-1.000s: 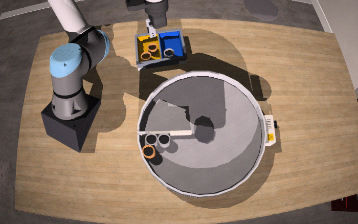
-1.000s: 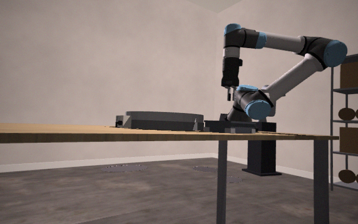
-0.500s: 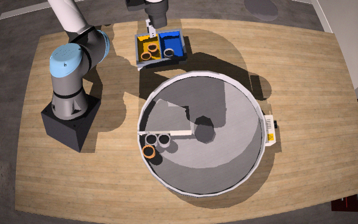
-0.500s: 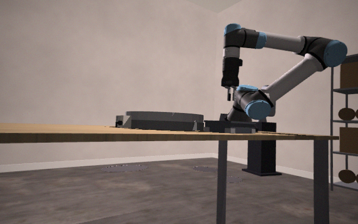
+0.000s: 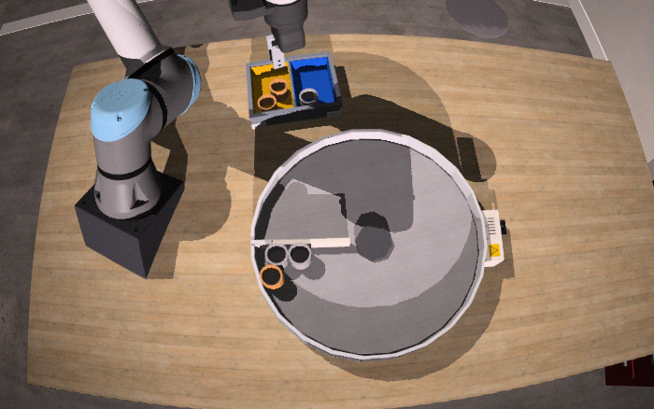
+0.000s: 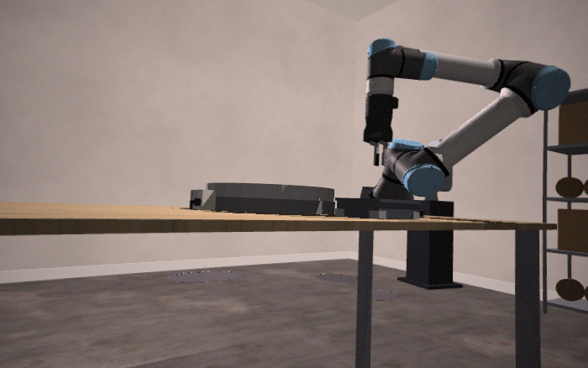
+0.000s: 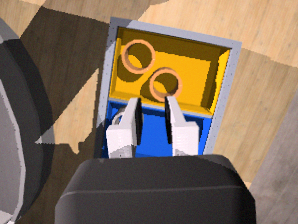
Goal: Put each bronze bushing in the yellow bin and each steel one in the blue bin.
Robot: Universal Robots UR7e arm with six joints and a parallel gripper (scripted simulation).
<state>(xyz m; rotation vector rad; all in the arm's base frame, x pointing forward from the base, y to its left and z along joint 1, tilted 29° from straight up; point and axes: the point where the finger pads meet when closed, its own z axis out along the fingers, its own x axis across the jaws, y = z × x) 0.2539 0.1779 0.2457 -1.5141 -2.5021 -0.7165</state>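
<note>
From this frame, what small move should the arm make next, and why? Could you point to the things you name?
Probably swing the open, empty gripper (image 5: 277, 63) (image 6: 380, 161) (image 7: 153, 111) from above the bins toward the turntable (image 5: 433, 207), since a bronze bushing (image 5: 271, 276) and two steel ones remain there, while two bronze bushings already lie in the yellow bin (image 5: 259, 90) (image 7: 192, 65).

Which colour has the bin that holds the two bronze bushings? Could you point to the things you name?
Yellow (image 5: 258, 89) (image 7: 192, 65); it shows best in the wrist view.

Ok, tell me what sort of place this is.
Probably a robot test cell or small workshop: an arm at a wooden table, a turntable, and a shelf rack.
</note>
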